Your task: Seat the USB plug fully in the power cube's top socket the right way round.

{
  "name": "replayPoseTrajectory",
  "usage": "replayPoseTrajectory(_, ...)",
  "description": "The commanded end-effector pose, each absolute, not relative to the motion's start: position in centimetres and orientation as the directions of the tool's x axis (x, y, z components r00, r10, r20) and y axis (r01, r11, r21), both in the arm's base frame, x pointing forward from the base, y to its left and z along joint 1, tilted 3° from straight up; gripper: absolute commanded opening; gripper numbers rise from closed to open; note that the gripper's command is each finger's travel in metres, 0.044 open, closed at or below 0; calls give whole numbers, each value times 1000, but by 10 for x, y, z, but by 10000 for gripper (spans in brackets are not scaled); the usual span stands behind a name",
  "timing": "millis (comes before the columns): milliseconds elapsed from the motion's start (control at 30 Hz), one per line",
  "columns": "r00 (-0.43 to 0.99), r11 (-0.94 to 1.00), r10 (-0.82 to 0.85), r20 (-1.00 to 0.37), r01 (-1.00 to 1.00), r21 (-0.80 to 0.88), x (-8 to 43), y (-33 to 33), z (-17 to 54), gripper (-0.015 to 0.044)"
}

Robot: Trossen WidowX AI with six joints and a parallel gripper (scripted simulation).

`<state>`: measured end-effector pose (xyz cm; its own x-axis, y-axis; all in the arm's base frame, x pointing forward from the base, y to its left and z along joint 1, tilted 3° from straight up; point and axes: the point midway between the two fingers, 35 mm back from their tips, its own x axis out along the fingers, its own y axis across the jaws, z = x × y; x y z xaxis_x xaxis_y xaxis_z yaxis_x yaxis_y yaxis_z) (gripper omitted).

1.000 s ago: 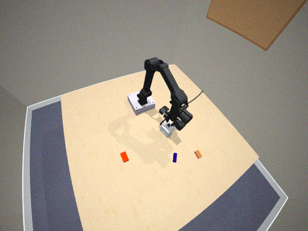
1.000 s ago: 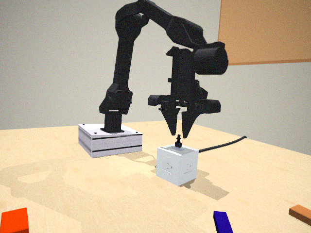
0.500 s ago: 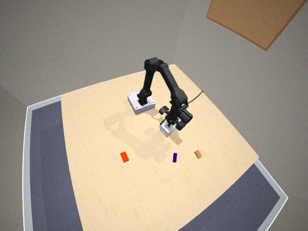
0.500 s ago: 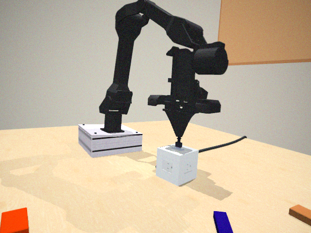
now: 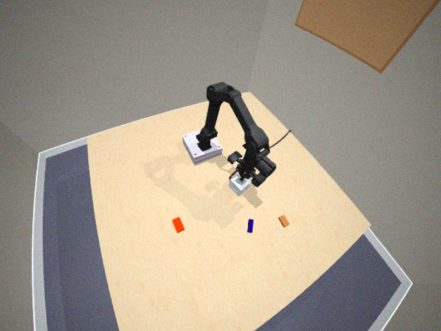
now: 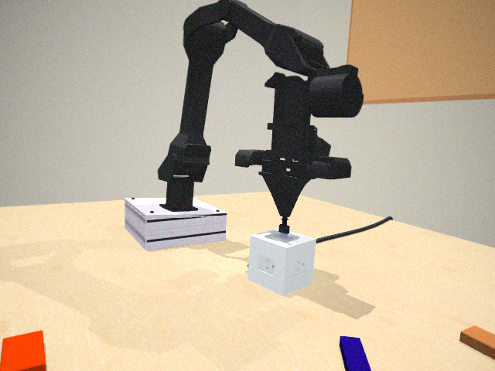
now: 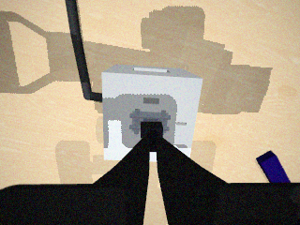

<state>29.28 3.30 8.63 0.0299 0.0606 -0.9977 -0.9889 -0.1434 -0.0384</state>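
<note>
The small black USB plug is clamped between the nearly closed fingertips of the black parallel-jaw gripper. The plug is seen upright at the top socket of the white cube-shaped power block, its body standing above the top face. The block is placed on the pale wooden table, beyond a flat dark blue block

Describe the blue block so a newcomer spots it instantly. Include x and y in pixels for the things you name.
On the wooden table (image 5: 199, 270) (image 6: 159, 311) (image 7: 262, 141), three small blocks lie in front of the white cube (image 5: 239, 188) (image 6: 267, 279) (image 7: 187, 94). The blue block (image 5: 250, 225) (image 6: 354, 353) (image 7: 274, 168) is the middle one, narrower than its red and orange neighbours.
</note>
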Motion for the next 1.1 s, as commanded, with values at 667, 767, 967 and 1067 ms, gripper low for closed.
replayPoseTrajectory(667,33,-144,61,-998,-989,-41,293,32,103,0)
replayPoseTrajectory(767,33,-144,61,-998,-989,-41,293,32,105,0)
replayPoseTrajectory(967,33,-144,61,-998,-989,-41,293,32,109,0)
replayPoseTrajectory(1067,33,-144,61,-998,-989,-41,293,32,111,0)
